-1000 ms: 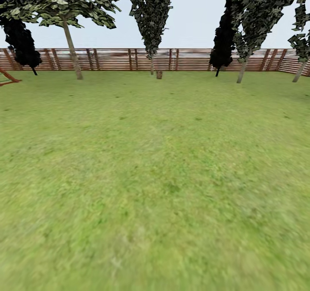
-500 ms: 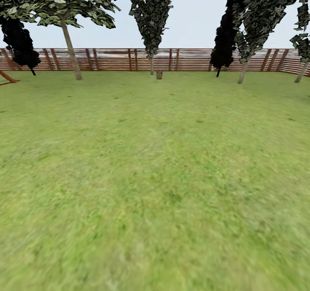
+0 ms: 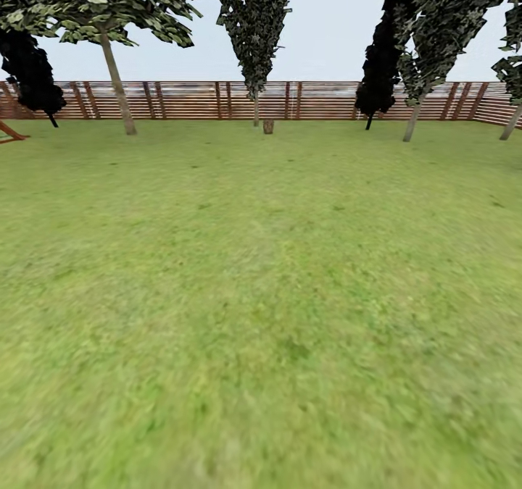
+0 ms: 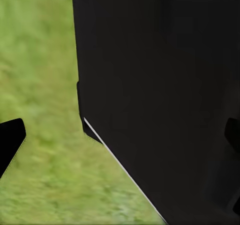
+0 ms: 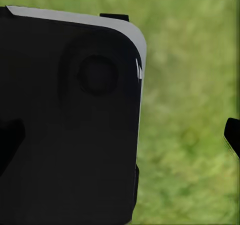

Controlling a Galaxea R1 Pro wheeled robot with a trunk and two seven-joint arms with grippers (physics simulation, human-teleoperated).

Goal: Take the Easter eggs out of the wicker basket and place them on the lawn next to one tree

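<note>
Green lawn (image 3: 261,293) ahead, basket (image 3: 268,125) far off by fence (image 3: 181,99); approach step, drive closer next; jaws' state unclear.

The lawn (image 3: 261,293) spreads broad, flat and green from the near edge to the far fence, blurred up close. A small brownish upright object, likely the wicker basket (image 3: 268,126), stands far off on the grass near the middle, too small to tell its contents. Just left of it rises a slender pale-trunked tree (image 3: 255,109) with dark mottled leaves
</note>
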